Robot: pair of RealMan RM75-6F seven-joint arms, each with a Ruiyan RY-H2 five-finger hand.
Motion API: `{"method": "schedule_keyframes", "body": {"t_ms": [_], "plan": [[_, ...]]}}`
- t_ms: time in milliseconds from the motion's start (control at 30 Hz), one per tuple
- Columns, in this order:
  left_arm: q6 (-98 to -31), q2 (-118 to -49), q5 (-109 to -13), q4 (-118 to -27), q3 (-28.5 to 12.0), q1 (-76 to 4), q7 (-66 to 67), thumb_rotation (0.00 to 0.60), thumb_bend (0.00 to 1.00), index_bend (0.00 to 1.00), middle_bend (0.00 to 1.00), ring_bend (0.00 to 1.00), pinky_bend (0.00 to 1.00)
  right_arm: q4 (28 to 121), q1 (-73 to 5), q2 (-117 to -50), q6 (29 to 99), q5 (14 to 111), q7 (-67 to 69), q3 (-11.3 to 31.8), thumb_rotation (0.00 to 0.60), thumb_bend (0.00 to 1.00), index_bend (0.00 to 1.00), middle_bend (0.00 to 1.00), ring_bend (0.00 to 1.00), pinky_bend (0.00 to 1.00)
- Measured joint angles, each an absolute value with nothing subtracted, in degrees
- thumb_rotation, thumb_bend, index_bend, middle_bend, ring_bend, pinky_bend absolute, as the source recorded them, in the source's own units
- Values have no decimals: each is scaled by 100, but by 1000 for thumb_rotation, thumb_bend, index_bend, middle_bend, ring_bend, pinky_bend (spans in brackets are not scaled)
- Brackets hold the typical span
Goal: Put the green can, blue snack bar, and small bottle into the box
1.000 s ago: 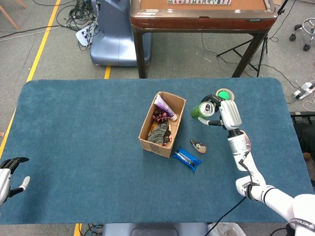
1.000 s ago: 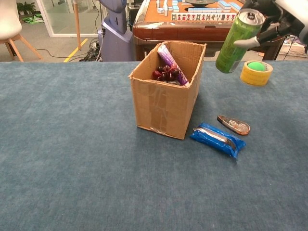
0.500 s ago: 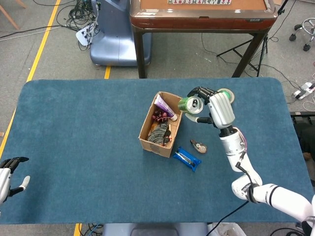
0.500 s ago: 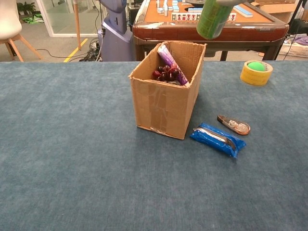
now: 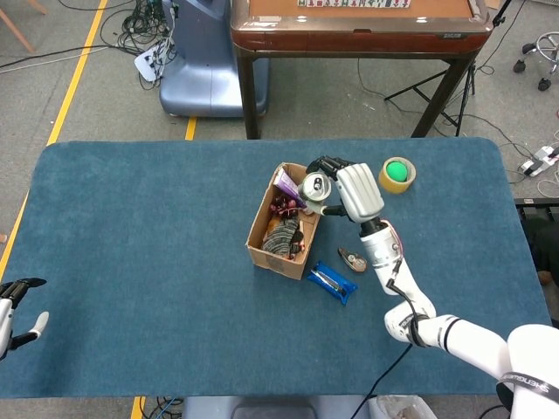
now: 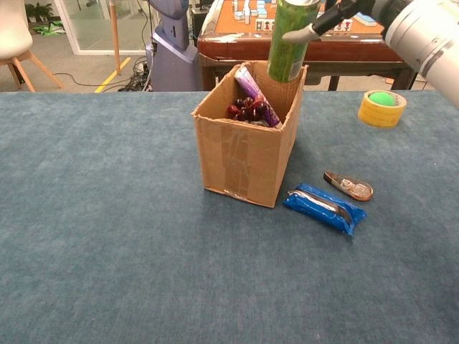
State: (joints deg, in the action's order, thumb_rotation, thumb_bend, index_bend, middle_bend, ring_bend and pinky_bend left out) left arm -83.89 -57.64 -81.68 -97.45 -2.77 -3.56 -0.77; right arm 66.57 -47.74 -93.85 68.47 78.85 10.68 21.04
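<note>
The right hand [image 5: 348, 189] grips one green metal can [image 6: 290, 41] above one brown cardboard box [image 6: 247, 136]; one blue-wrapped snack bar [image 6: 324, 208] lies below. The left hand [image 5: 10, 308] rests with fingers apart.

A yellow tape roll [image 5: 397, 175] with a green ball [image 6: 381, 98] in its hole sits on the blue tabletop [image 5: 131, 244], right of the hand. Beyond the hand stands a mahjong table [image 5: 358, 26] beside a grey-blue robot base [image 5: 201, 70]; cables [image 5: 131, 30] litter the floor.

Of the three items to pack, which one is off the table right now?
The green can, held by the right hand over the box. The blue snack bar lies on the table beside the box.
</note>
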Motion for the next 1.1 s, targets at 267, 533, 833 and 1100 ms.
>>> {"method": "schedule_keyframes", "body": {"t_ms": [267, 533, 833, 1100], "plan": [[-8447, -5727, -8219, -9768, -268, -324, -116, 600, 311, 291, 317, 273, 448, 6364, -4917, -9503, 6549, 8057, 1291, 1806, 600, 0, 275, 295, 299, 491], [-8441, -5726, -8206, -9765, -277, -326, -98, 600, 311, 291, 318, 272, 448, 6692, -4865, -9158, 6604, 8307, 1328, 1628, 600, 0, 186, 196, 229, 424], [-8391, -5750, -8170, -9766, -271, -340, -9, 600, 311, 291, 317, 273, 448, 7694, -4595, -8443, 6945, 8598, 988, 1472, 600, 0, 187, 229, 230, 423], [-8366, -5769, -8151, -9775, -271, -350, 47, 600, 311, 291, 317, 273, 448, 8409, -4164, -7636, 7270, 9122, 150, 1007, 600, 0, 290, 328, 270, 424]]}}
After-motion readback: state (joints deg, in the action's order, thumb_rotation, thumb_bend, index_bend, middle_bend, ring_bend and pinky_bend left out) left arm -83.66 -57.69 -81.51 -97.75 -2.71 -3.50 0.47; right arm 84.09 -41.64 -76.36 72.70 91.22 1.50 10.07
